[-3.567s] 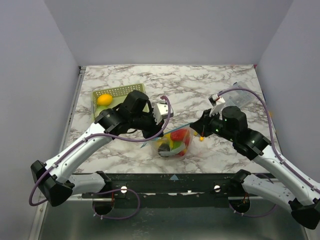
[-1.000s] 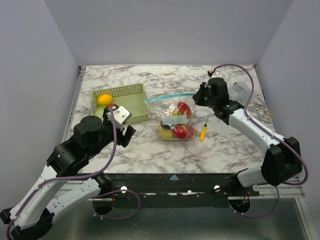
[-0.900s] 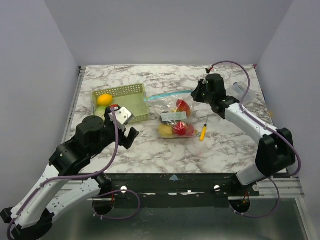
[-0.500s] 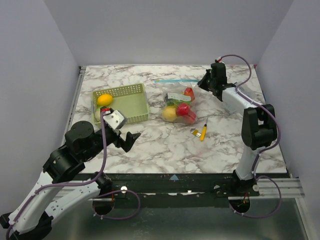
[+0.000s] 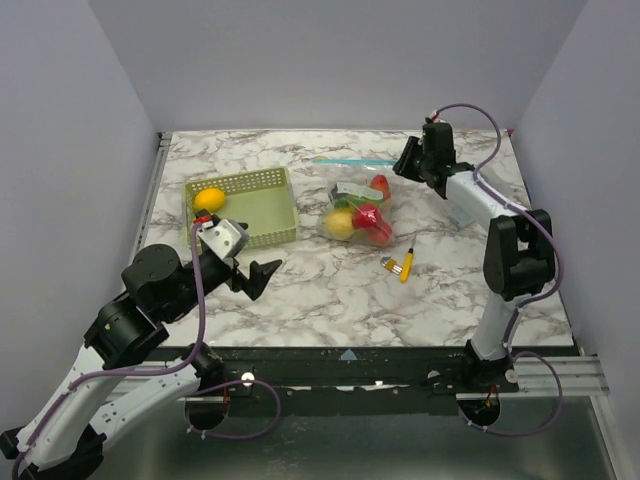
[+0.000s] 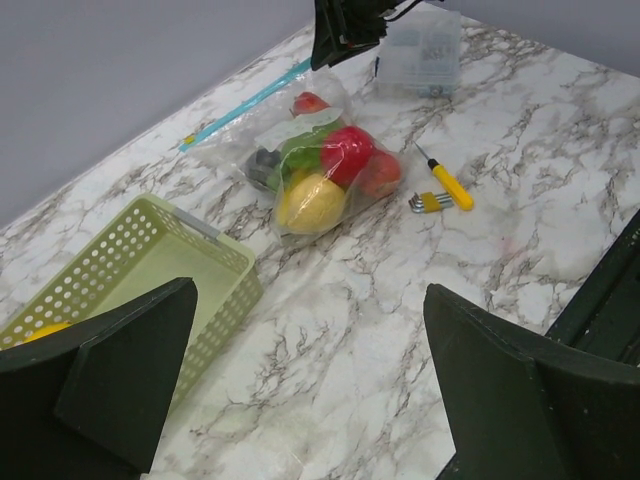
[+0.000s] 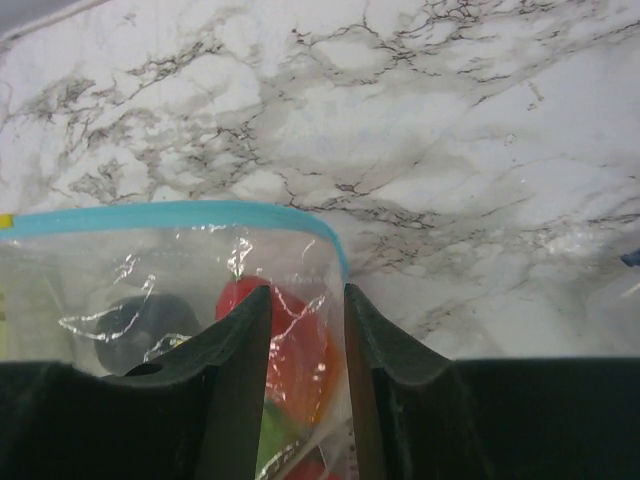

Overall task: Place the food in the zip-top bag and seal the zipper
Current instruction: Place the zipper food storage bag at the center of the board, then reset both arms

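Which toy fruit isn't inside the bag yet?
The yellow-orange one, alone in the far left corner of the green basket; every other fruit sits packed inside the clear zip-top bag.

zip-top bag [image 5: 352,196]: clear, crinkled, lying flat just right of the green basket [image 5: 245,179], not touching it. Its mouth points away and sits beyond the basket's far rim.
zipper [image 5: 353,160]: light-blue strip, straight, reads as one flat line. Can't confirm it's sealed full length.
food [image 5: 366,216]: bunched at the bag's closed end. There's a yellow lemon [image 5: 340,223], a few red pieces, some green and one dark piece.
One more yellow-orange fruit [image 5: 209,198] sits inside the basket, far-left corner.
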Action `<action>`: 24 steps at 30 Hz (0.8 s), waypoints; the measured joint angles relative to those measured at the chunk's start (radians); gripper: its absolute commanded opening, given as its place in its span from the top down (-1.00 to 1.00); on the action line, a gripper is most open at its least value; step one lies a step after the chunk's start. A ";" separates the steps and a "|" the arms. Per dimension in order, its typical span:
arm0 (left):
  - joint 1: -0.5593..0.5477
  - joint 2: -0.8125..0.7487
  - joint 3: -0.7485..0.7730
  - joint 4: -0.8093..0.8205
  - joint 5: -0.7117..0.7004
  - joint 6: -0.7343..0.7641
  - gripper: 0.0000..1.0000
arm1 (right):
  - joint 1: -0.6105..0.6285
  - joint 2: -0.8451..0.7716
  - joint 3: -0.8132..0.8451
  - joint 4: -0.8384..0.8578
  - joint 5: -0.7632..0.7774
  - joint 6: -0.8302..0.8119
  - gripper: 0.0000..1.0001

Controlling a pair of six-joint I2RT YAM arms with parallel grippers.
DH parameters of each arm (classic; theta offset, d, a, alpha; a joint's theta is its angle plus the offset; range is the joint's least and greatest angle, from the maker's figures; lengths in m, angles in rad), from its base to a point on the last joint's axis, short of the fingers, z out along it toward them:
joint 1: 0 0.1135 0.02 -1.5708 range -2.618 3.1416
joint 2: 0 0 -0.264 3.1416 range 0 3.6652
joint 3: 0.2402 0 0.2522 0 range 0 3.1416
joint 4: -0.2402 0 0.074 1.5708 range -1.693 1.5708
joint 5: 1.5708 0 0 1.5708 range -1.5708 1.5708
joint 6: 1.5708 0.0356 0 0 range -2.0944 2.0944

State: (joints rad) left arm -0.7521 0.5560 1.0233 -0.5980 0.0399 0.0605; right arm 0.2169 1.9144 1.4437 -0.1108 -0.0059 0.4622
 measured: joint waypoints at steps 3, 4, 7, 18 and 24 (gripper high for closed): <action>0.000 0.000 0.000 0.016 -0.001 -0.003 -0.97 | 0.000 -0.064 0.000 -0.069 0.006 -0.045 0.03; 0.000 -0.002 0.000 0.023 -0.001 -0.006 -0.97 | 0.000 -0.096 -0.002 -0.092 0.016 -0.061 -0.02; 0.000 -0.016 -0.002 0.049 -0.003 -0.011 -0.97 | 0.000 -0.235 -0.031 -0.141 0.045 -0.109 -0.11; 0.000 -0.188 -0.098 0.251 -0.145 -0.078 -0.97 | 0.000 -0.955 -0.305 -0.256 0.014 -0.195 -1.00; 0.000 -0.312 -0.190 0.390 -0.269 -0.134 -0.97 | 0.000 -1.277 -0.369 -0.266 -0.034 -0.171 -1.00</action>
State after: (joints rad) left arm -0.7521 0.2443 0.8333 -0.2081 -0.2295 -0.0731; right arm 0.2169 0.6376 1.0744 -0.3771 -0.0402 0.2909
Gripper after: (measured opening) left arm 0.983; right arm 0.998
